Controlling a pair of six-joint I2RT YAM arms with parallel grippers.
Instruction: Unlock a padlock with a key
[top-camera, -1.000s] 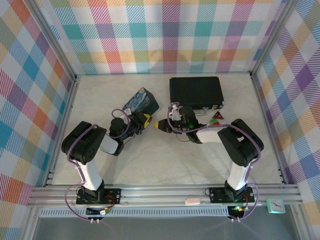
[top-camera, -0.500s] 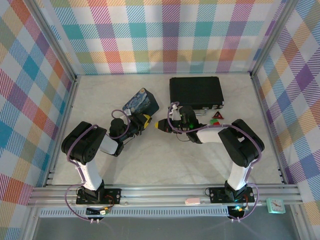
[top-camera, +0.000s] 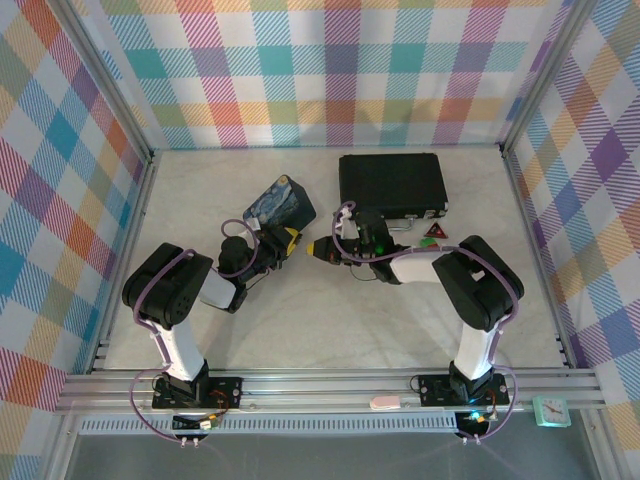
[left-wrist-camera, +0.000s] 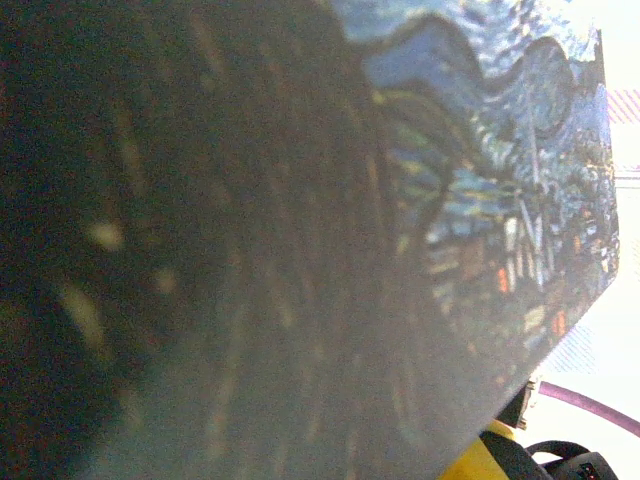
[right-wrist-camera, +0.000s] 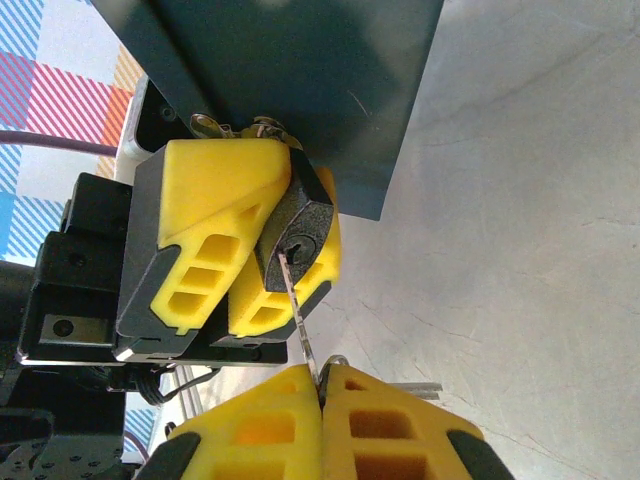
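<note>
Holding the padlock: the left fingers (right-wrist-camera: 215, 215), pinching the black body of the padlock (right-wrist-camera: 300, 232) from both sides. We find it lifted off the counter (right-wrist-camera: 520, 250), with its keyway facing the other arm.
Holding the key: the right fingers (right-wrist-camera: 385, 425), pressed together on the head of the key (right-wrist-camera: 297, 312), with the thin blade pointing at the padlock.
Key tip: at the mouth of the keyway; we cannot tell how deep it sits.
Shackle: a silvery glint behind the body, near the blue tin (top-camera: 280, 203); we cannot tell whether it is latched or free.
Done, in our judgement: both pieces picked up and lined up, insertion begun.
Left, in our judgement: push the blade home, turn it, release the shackle.
Also present: black case (top-camera: 392, 185), beyond the right arm.
</note>
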